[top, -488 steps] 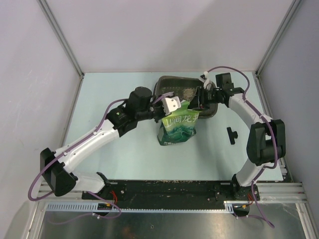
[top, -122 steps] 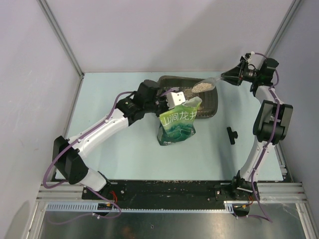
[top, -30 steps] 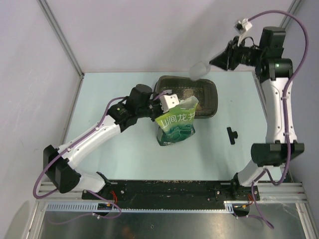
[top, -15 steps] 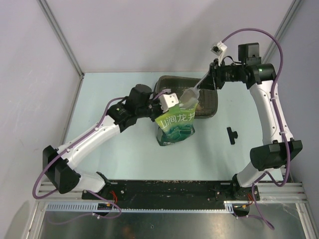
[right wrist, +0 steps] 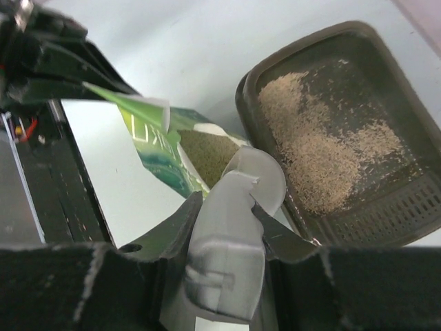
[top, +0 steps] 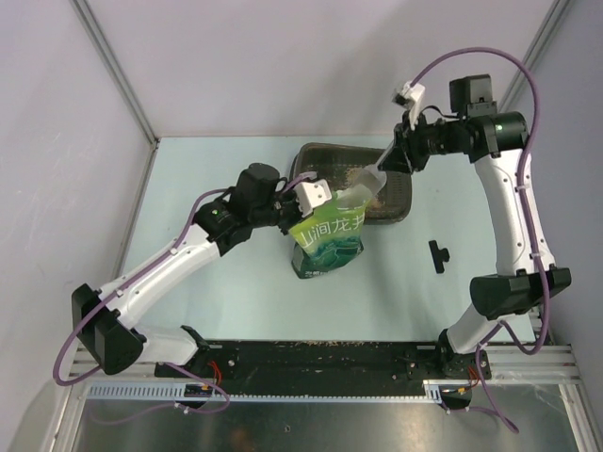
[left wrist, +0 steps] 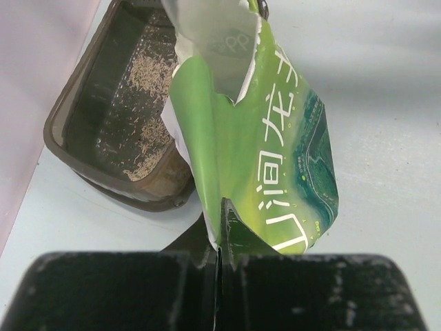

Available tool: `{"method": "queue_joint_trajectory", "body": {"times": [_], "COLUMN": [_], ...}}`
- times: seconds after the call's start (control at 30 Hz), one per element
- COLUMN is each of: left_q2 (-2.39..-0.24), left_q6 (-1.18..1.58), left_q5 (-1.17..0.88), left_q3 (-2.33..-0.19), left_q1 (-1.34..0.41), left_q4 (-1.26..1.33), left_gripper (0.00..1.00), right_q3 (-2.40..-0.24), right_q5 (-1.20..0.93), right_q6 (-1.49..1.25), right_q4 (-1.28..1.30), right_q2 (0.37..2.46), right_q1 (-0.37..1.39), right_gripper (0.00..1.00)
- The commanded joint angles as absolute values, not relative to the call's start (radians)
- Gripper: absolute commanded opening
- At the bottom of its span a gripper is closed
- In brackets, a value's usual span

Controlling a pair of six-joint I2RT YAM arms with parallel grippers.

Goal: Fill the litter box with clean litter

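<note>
One pale blue-green tabletop (top: 188,169) carries everything. Over it reach two white jointed arms, the left arm (top: 170,268) from the near left and the right arm (top: 511,217) arching in from the far right.

Next in size, the shallow dark grey-brown plastic litter box (top: 399,200) sits toward the back of the table. Just in front of it, overlapping its near rim in the top view, stands the green printed pouch (top: 328,240), tilted, with its torn mouth open toward the box. The left gripper (left wrist: 219,214) is fully closed, pinching a fold of the pouch's edge and propping it up. The right gripper (right wrist: 227,217) is closed partway round the handle of a clear plastic scoop (right wrist: 258,176), whose bowl sits at the pouch's mouth and looks empty.

The clean litter (right wrist: 310,152), loose tan granules, lies in a thin, uneven patch on the box floor, and more shows darker inside the pouch. A small black piece (top: 437,255) lies well apart on the right; I cannot tell what it is.

The fill looks far from finished, so another dip seems due. If the scoop presses on the pouch's soft wall, the fold may slip from the pinch and the pouch sag or topple, shedding litter onto the table. A heaped or tilted scoop could also drop grains outside the rim.
</note>
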State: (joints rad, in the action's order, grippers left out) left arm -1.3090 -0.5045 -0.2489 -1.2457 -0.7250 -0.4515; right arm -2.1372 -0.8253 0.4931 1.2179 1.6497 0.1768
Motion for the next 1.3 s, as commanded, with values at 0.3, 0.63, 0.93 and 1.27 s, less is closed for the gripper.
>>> {"method": "queue_joint_trajectory", "body": {"times": [0.3,0.63,0.93,1.27], "left_q2": [-1.256,-1.262,-1.262,-1.244], "left_q6": [-0.508,-0.494,-0.492,-0.601], "left_q5": [-0.310,-0.276,-0.236,-0.233], "left_q3": [-1.295,-1.284,-1.250,-1.178], "left_q1": [-0.768,-0.810,-0.813,-0.813], "left_q4": [-0.367,-0.287,-0.282,-0.281], "left_gripper": [0.00,0.00,0.00,0.00], "right_q3": [-2.128,-1.728,-1.453,-1.315], "right_q5": [-0.723,-0.327,-0.244,-0.615], "right_q6": [0.738,0.036,-0.002,-0.182], "right_q4": [1.424,0.924,0.698,0.529], "right_q2": [1.776,1.556,1.493,1.635], "right_q1": [0.336,0.439,0.474,0.404], "right_gripper": [0.00,0.00,0.00,0.00]}}
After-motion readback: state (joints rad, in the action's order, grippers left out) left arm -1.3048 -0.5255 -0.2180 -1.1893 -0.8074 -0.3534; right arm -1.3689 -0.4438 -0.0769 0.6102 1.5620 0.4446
